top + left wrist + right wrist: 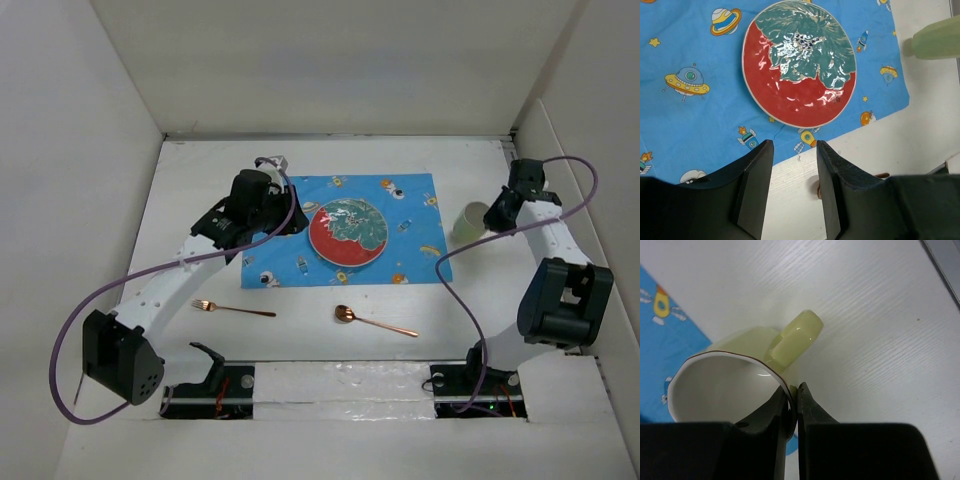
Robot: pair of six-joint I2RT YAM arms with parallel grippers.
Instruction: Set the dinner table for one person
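1. Right gripper [794,390] pinches the pale green mug [730,380] by its rim, just right of the placemat [290,262] on the dinner table [460,300].
2. Left gripper [794,145] hangs half-open and empty near the plate [799,62].
3. Next, probably: carry the mug to the placemat, then fetch the fork [233,309] and spoon [372,320].

Near rim of the mug [725,385] hides behind the right fingers [815,422] (base unseen too); placemat [690,125] cropped at left.

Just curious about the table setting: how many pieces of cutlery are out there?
2. A copper-coloured fork lies on the table on the near side of the placemat, by its left end; a matching spoon lies to its right, also off the placemat. None appears hidden.
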